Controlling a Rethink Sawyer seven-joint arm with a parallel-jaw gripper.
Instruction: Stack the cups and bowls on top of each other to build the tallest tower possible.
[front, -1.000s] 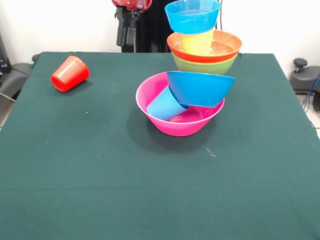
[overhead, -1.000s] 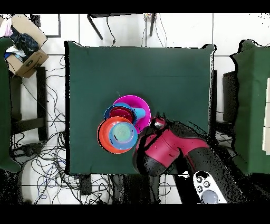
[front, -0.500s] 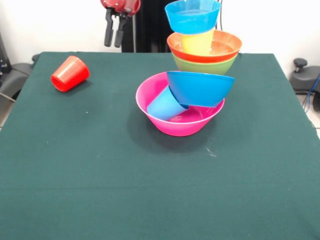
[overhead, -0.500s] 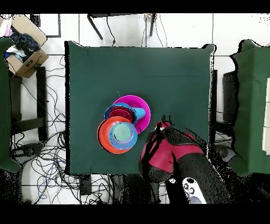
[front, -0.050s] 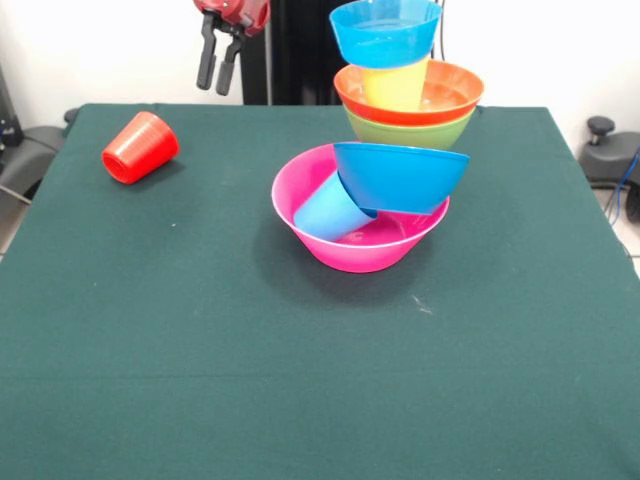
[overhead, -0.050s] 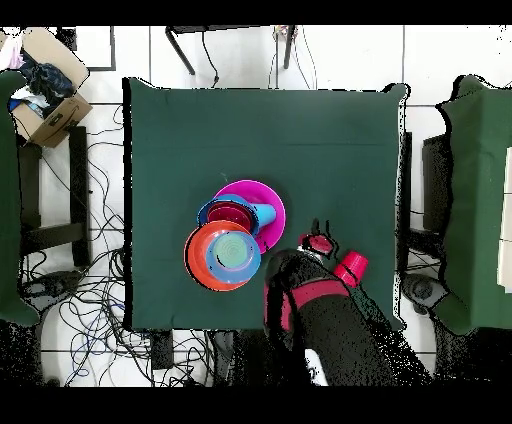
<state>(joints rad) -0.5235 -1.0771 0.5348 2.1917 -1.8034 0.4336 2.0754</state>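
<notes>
The green-clothed table (front, -0.050s: 200, 380) carries the tower (front, -0.050s: 385, 150) right of centre: a large pink bowl (front, -0.050s: 345, 250) holds a tilted light blue cup (front, -0.050s: 330, 210) and a leaning blue bowl (front, -0.050s: 400, 177); behind rise green, orange, yellow and blue pieces, their footing hidden. The red cup (front, -0.050s: 140, 147) lies sideways far left. The gripper (front, -0.050s: 217, 75) hangs above the table, fingers wide open, empty.

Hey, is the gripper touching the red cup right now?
Apart. The front view shows the gripper hanging empty above the table, with clear space between it and the red cup lying on its side.
</notes>
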